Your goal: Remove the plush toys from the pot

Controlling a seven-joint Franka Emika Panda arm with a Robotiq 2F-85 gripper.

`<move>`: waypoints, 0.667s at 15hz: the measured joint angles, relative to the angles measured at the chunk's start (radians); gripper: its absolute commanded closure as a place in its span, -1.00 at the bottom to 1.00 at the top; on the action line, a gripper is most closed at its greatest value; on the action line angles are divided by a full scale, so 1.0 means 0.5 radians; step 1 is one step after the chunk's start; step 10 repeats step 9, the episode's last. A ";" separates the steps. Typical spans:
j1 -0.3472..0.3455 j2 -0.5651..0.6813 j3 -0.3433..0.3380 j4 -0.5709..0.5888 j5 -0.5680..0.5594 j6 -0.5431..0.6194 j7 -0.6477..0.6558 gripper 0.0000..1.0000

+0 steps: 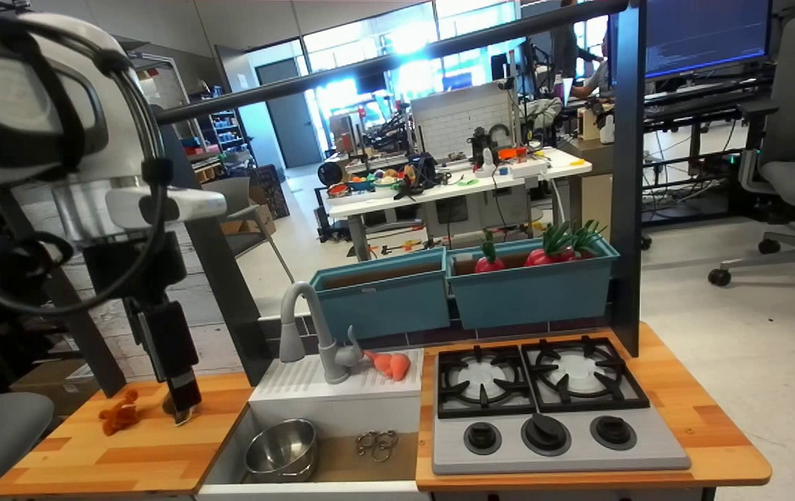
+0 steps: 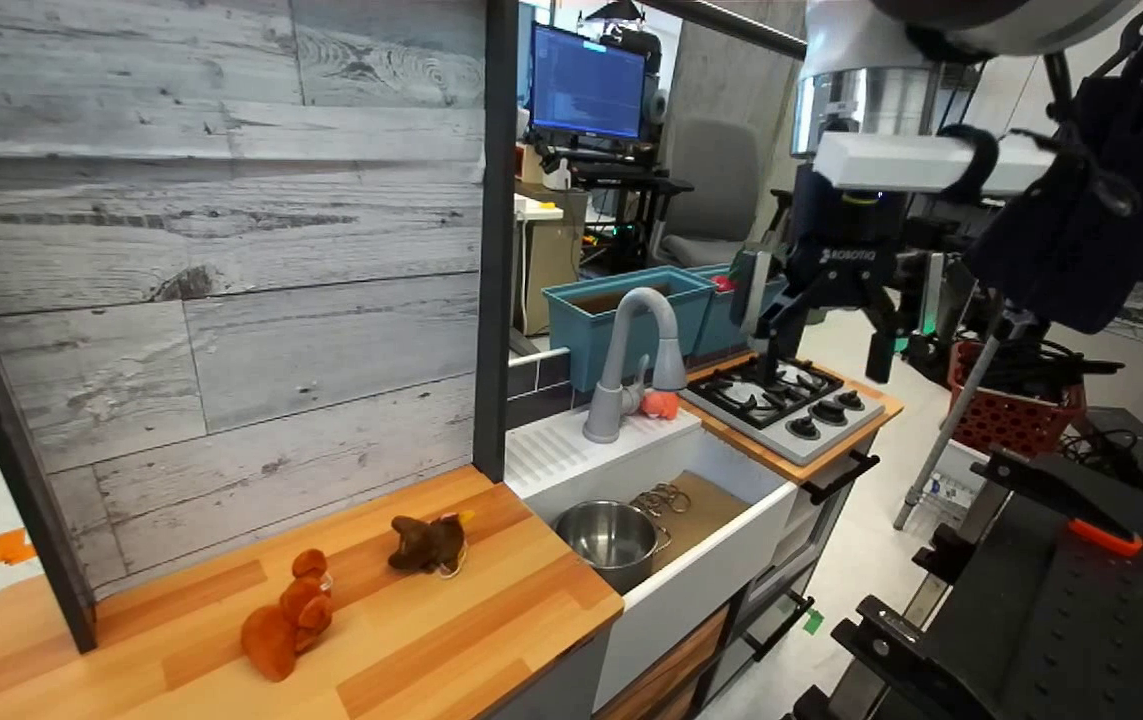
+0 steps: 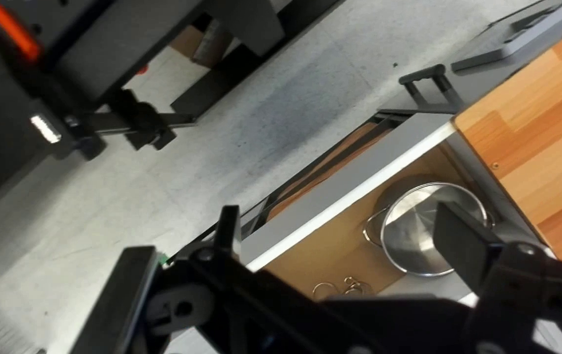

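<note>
- Can read "ROBOTIQ" in white letters on the gripper (image 2: 824, 362), in an exterior view.
- Can make out lines of writing on the blue screen (image 1: 707, 35), too small to read; likewise a pale label (image 1: 368, 289) on the planter (image 1: 387, 311).
- See the gripper spread wide in the wrist view, with a clear gap between the jaws; hangs pointing down, well apart from the worktop (image 2: 496, 610).
- Find the pot (image 2: 611, 540) upright inside the sink (image 2: 696, 590), at the end next to the worktop; see bare metal at its bottom in the wrist view.
- Find the orange toy (image 2: 289, 615) and the brown toy (image 2: 424, 545) lying on the worktop, outside the pot, with bare wood between and around them.
- Note open wood from the brown toy to the sink's edge, and from the orange toy to the worktop's front edge.
- Note the panel (image 2: 231, 250) closing the back edge, with the dark post (image 2: 498, 260) at the corner by the sink.
- See bare sink floor beyond the pot, toward the hob (image 1: 508, 422), shared with metal rings (image 2: 662, 498).
- See the tap (image 2: 605, 412) rising from the sink's back ledge.
</note>
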 measured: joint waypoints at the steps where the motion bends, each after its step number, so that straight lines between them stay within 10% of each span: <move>1: 0.039 -0.073 -0.048 -0.038 -0.156 -0.039 0.046 -1.00; 4: 0.064 -0.271 -0.098 -0.145 -0.587 -0.111 0.089 -1.00; 10: 0.050 -0.281 -0.085 -0.163 -0.601 -0.112 0.092 -1.00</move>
